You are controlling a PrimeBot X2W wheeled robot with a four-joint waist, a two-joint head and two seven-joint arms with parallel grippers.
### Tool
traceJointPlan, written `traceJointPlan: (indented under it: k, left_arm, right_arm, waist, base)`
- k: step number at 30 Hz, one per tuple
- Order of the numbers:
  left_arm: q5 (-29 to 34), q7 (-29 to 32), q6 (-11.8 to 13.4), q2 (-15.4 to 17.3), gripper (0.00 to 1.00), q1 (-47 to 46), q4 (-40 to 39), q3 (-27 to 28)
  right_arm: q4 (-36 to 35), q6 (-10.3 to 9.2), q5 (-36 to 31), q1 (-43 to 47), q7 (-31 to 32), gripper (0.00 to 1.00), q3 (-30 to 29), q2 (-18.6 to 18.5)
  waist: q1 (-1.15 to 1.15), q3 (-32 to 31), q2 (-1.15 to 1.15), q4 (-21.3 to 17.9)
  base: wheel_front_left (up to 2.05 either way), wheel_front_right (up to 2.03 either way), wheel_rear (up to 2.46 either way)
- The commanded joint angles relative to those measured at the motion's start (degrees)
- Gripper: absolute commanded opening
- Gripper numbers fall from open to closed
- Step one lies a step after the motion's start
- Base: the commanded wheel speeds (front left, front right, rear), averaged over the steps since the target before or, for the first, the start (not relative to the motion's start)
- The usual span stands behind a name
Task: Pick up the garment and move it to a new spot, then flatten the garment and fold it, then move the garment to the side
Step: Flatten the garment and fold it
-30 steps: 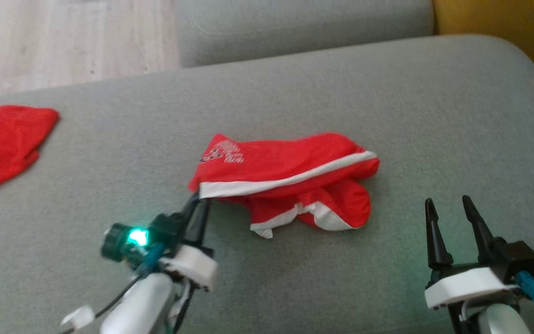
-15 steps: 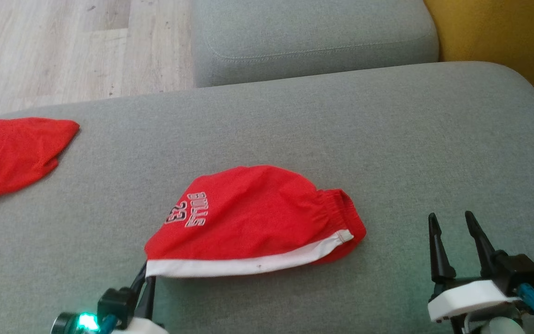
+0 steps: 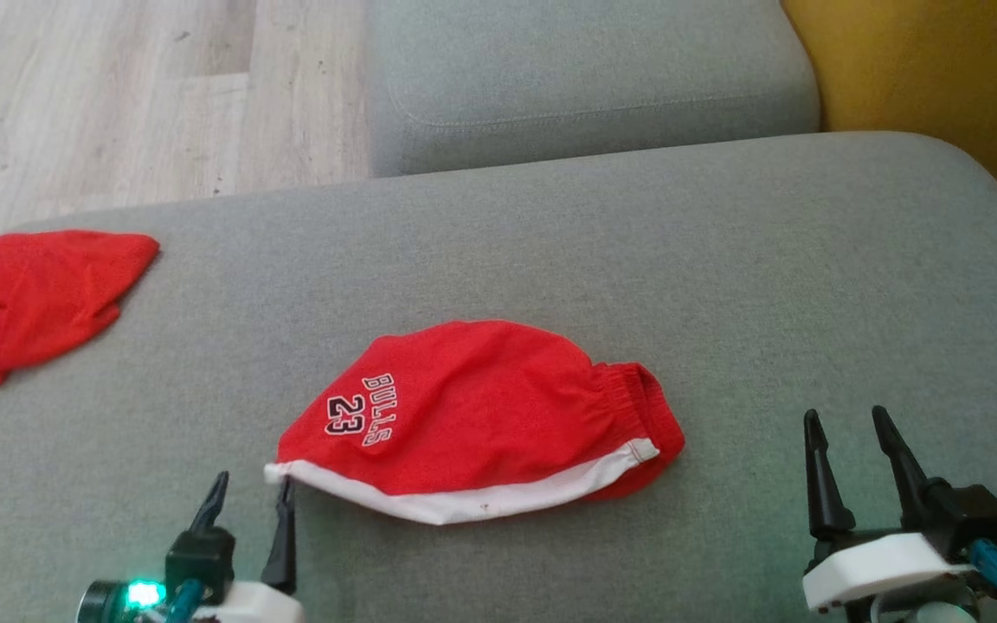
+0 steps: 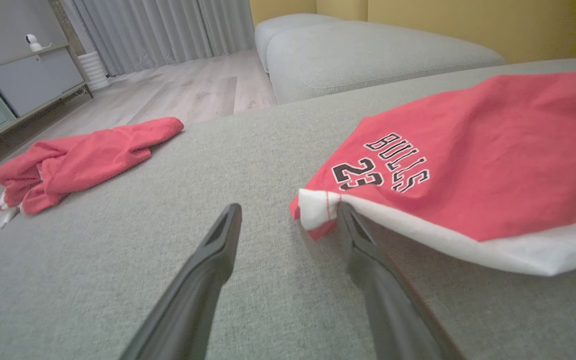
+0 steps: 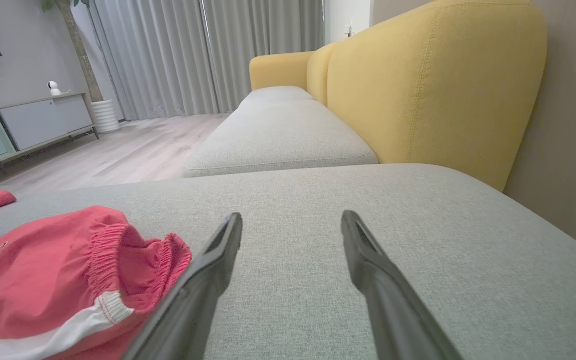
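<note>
At the lower left of the head view, the left end effector (image 3: 254, 489) stood with its fingers spread and nothing between them. One fingertip (image 4: 355, 235) touched the white hem corner of the red basketball shorts (image 3: 481, 407). At the lower right, the right end effector (image 3: 845, 424) was wide open and empty. The shorts lay centre frame on the grey sofa cushion (image 3: 723, 260), "BULLS 23" facing up. Farther left lay a second red garment (image 3: 31, 290). Beyond were the wooden floor (image 3: 118, 86) and a yellow backrest (image 3: 923, 69).

Grey sofa (image 3: 723, 260), yellow back (image 5: 433, 75); pale wood floor (image 3: 118, 104); grey curtains (image 5: 168, 55), low cabinet (image 5: 43, 120) beyond.
</note>
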Motion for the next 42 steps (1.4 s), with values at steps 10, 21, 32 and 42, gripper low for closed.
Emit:
traceJointPlan:
  k: [10, 21, 32, 42]
  left_arm:
    - [1.9, -0.7, 0.6, -1.3, 1.0, 0.7, -10.6, 5.6]
    - [0.9, -0.7, 0.4, -4.0, 1.0, 7.2, -16.7, 8.4]
    - [-0.3, -0.4, -0.9, -3.6, 1.0, 9.1, -15.5, 8.7]
    - [-0.8, -0.3, -1.0, -3.6, 1.0, 8.6, -15.3, 8.4]
  right_arm:
    - [-2.0, 0.43, 0.0, -0.4, -0.6, 1.0, 1.7, -0.4]
    - [-2.3, 0.43, 1.1, 0.7, -0.6, 1.0, 2.9, -0.4]
    - [-1.0, 0.43, 2.5, 1.6, -0.6, 1.0, 5.1, -0.4]
    - [-0.5, 0.43, 2.3, 1.4, -0.6, 1.0, 5.3, -0.4]
  waist:
    - [0.0, -2.3, 0.0, 2.1]
    - [0.0, -4.8, 0.0, 5.3]
    - [0.0, -5.8, 0.0, 5.9]
    - [0.0, -5.4, 0.0, 5.9]
  base:
    - [0.0, 0.0, 0.0]
    - [0.0, 0.0, 0.0]
    - [0.0, 0.0, 0.0]
    - [0.0, 0.0, 0.0]
